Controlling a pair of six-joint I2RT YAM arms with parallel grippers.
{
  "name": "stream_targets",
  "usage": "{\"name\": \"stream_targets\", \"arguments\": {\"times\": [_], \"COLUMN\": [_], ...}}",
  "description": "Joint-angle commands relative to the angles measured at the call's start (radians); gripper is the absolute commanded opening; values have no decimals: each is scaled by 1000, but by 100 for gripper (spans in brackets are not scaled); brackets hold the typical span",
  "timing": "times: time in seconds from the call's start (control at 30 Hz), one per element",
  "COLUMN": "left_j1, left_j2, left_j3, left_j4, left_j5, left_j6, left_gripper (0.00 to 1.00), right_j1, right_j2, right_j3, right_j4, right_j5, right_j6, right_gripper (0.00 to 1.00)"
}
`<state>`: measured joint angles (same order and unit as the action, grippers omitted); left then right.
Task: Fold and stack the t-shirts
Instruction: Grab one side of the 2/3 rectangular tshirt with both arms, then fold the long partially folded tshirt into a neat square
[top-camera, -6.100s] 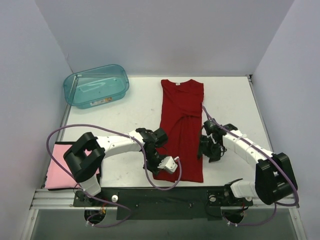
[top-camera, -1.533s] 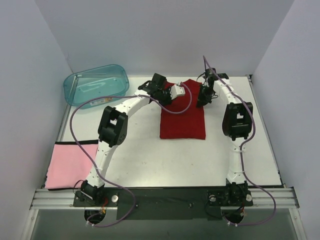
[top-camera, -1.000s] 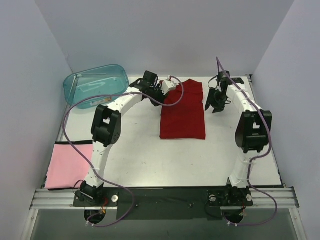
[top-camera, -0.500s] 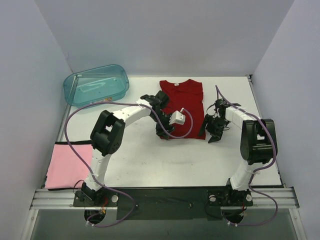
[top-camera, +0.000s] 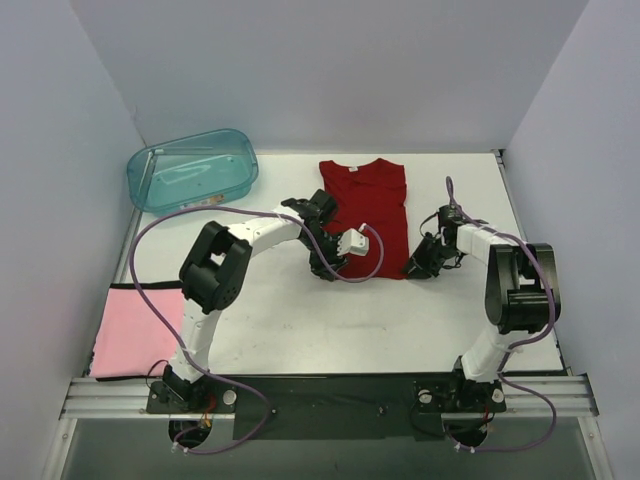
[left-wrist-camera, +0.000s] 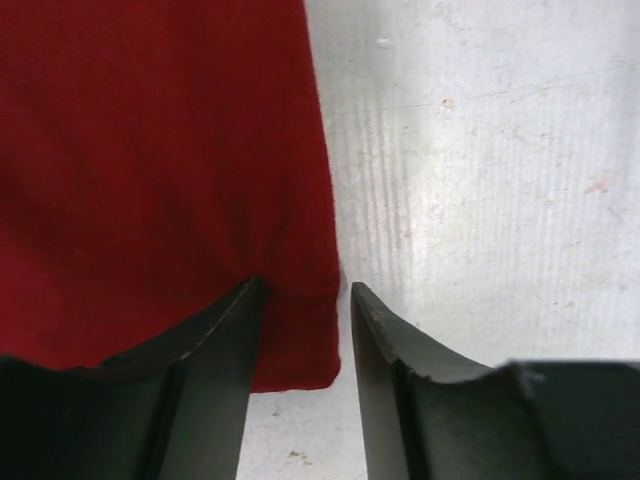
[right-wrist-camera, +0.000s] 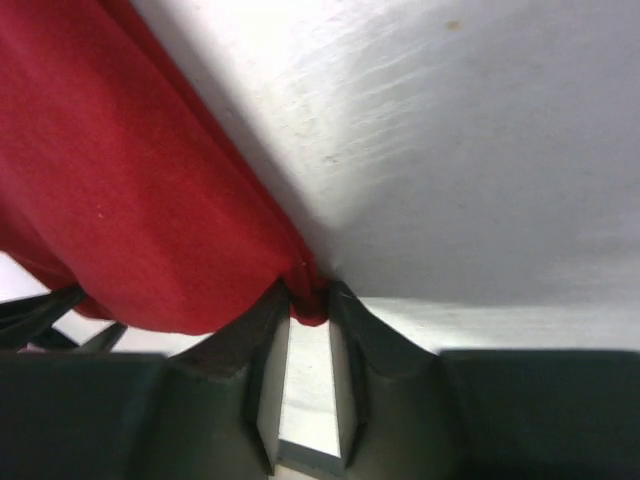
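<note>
Left gripper (left-wrist-camera: 300, 288) stands partly open, a corner of the dark red t-shirt (left-wrist-camera: 150, 150) between its jaws; right gripper (right-wrist-camera: 308, 295) is narrow, pinching the hem at its tips

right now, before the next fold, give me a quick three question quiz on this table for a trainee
1. True or false: the pink t-shirt lies outside the teal tub.
2. Which item sits between the left gripper and right gripper? A teal tub, B dark red t-shirt, C pink t-shirt.
3. Fill in: the right gripper pinches that shirt's near ___ corner.
Key: 1 true; 2 B; 3 right.
</note>
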<state>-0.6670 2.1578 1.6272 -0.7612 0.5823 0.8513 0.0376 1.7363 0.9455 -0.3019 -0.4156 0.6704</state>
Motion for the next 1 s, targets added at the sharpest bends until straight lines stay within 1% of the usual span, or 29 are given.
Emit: {"name": "stream_targets", "arguments": {"times": [0.0, 0.03, 0.07, 0.1, 0.13, 0.17, 0.27, 0.33, 0.47, 0.5, 0.53, 0.6, 0.63, 0.67, 0.7, 0.73, 0.77, 0.8, 0.83, 0.87, 0.97], "left_j1": [-5, -5, -3, -5, -3, -3, -3, -3, -11, -20, -22, -34, -46, -54, -68, -74, -86, -91, -91, -92, -91], "left_j2": [-13, -16, -18, -19, -21, -24, -42, -81, -209, -260, -289, -366, -419, -441, -487, -509, -547, -565, -599, -649, -717], "left_j3": [-10, -15, -15, -10, -7, -1, 2, -18, -90, -117, -130, -182, -214, -246, -262, -276, -276, -271, -268, -276, -267], "left_j4": [-18, -18, -30, -41, -76, -99, -179, -203, -286, -326, -348, -430, -484, -518, -585, -617, -703, -748, -812, -811, -811], "left_j5": [-76, -87, -90, -84, -81, -78, -76, -68, -21, -16, -13, -2, 1, 7, 11, 23, 33, 68, 88, 83, 57], "left_j6": [-6, -18, -24, -21, -20, -15, -20, -32, -3, 0, 14, 34, 43, 67, 83, 110, 124, 178, 195, 145, 138], "left_gripper": [42, 29, 23, 13, 9, 0, 0, 0, 0, 0, 0, 0, 0, 0, 0, 0, 0, 0, 0, 0, 0], "right_j1": [-1, -1, -1, -4, -5, -5, -4, 2, 67, 108, 129, 215, 269, 328, 369, 425, 459, 517, 542, 582, 613], "right_j2": [62, 55, 49, 30, 17, -6, -63, -124, -294, -355, -383, -466, -516, -547, -596, -659, -691, -737, -759, -786, -785], "right_j3": [-37, -50, -57, -76, -80, -89, -105, -126, -165, -177, -188, -200, -205, -211, -211, -205, -197, -168, -151, -108, -22], "right_j4": [52, 50, 50, 47, 37, 17, -38, -80, -235, -287, -310, -390, -446, -480, -531, -560, -606, -630, -675, -693, -738], "right_j5": [14, 6, 6, 9, 12, 17, 15, -8, 21, 27, 32, 26, 20, 8, 8, 6, 3, 3, 8, 14, 6], "right_j6": [14, 12, 11, 9, -3, -12, -61, -83, -132, -135, -134, -112, -89, -75, -37, -16, 35, 63, 108, 132, 166], "right_gripper": [12, 0, 0, 0, 0, 0, 0, 0, 0, 0, 0, 0, 0, 0, 0, 0, 0, 0, 0, 0, 0]}}
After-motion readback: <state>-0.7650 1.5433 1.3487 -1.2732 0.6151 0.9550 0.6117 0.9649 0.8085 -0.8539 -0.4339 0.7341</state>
